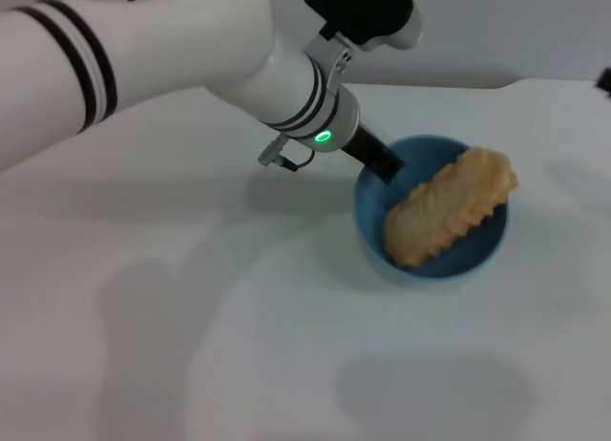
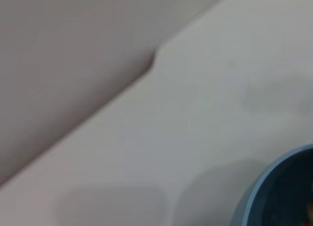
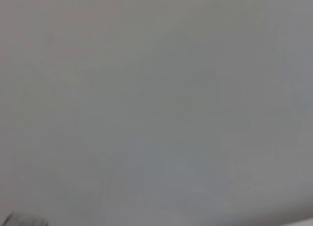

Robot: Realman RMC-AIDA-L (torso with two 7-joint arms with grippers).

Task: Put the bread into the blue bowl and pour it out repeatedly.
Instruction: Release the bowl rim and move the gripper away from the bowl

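A: What is nearest the camera?

B: Bare white table (image 1: 286,365), with soft shadows on it. Nothing stands on that near stretch.

A: And the left gripper (image 1: 387,166)?

B: It sits farther back, at the end of the white left arm (image 1: 191,59) that reaches in from the robot's left. A green light (image 1: 324,136) glows on the wrist just behind it. The dark tip of the gripper meets the rim of the blue bowl (image 1: 374,233) on the side facing the arm.

A: Is it open wide, narrow, or clamped on the rim?

B: I cannot tell. Only a dark tip shows at the rim, and the fingers are not seen apart from one another. The left wrist view shows just a slice of the blue bowl's wall (image 2: 274,192) on the table, no fingers.

A: Where is the bread (image 1: 449,207)?

B: In the bowl, just beyond the gripper's tip and close beside it. It lies tan side up, slanted, its lower end down inside the bowl nearest the camera and its upper end propped on the rim across from the gripper, sticking out a little past it. The ridged edge faces away from the gripper.

A: And the right gripper?

B: Just its dark tip shows, at the right edge of the head view. The right wrist view gives only a plain grey surface.

A: Anything beyond the bowl?

B: The table's far edge (image 1: 458,83), with a pale wall behind it.
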